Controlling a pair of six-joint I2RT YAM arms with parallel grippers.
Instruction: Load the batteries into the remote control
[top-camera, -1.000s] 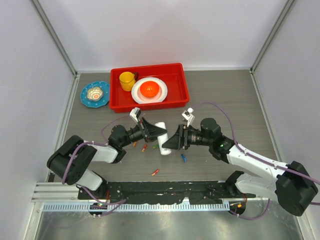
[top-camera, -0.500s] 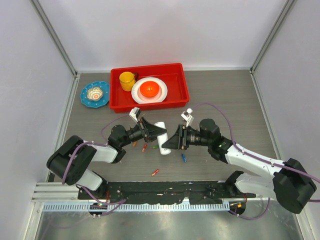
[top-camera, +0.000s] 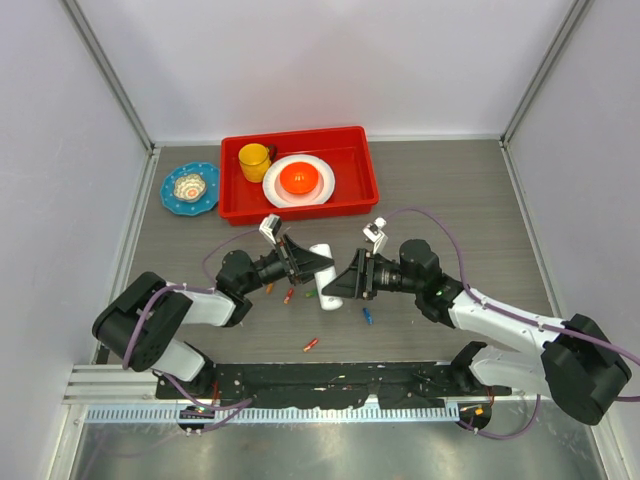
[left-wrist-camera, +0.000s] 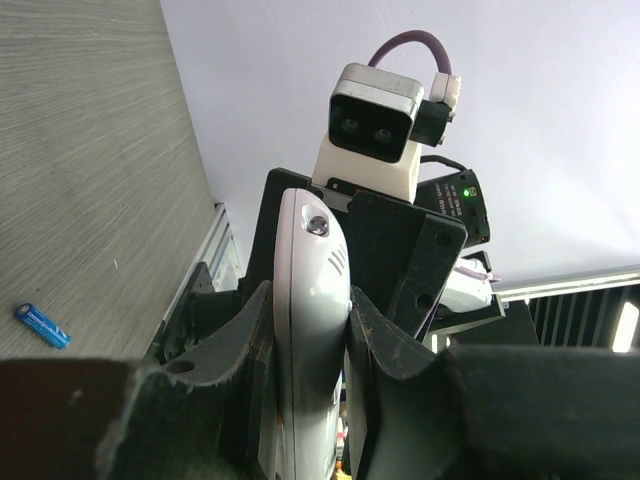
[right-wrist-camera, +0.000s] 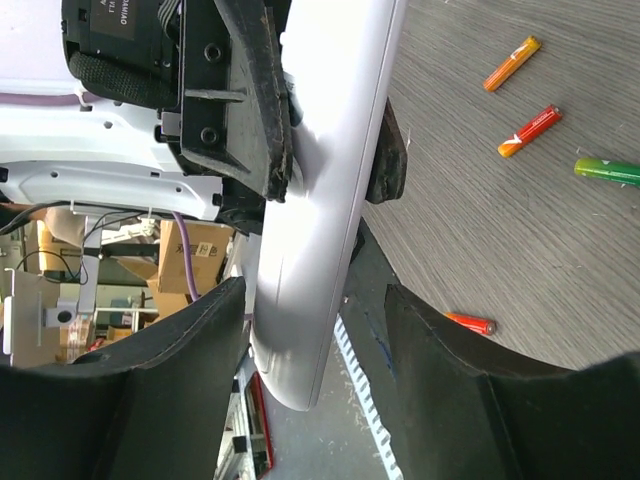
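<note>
From above, the left fingers are clamping the remote at mid-worktop, just in front of the red tray. The right fingers are meeting the remote from the opposite side. An orange battery, a red battery and a green battery are lying on the worktop beside the remote, under the left fingers. A blue battery is lying below the right fingers, and an orange-red battery is lying nearer the arm bases. A yellow cup and a white plate carrying an orange bowl are sitting in the tray, with a blue dish to its left. In the left wrist view, the left fingers are pressing on both long sides of the remote, and the blue battery is lying well off to the side. In the right wrist view, the right fingers are standing apart, straddling the remote's free end, with a gap showing on one side. Farther along, the left fingers are gripping it, and four of the batteries are showing on the worktop beyond.
</note>
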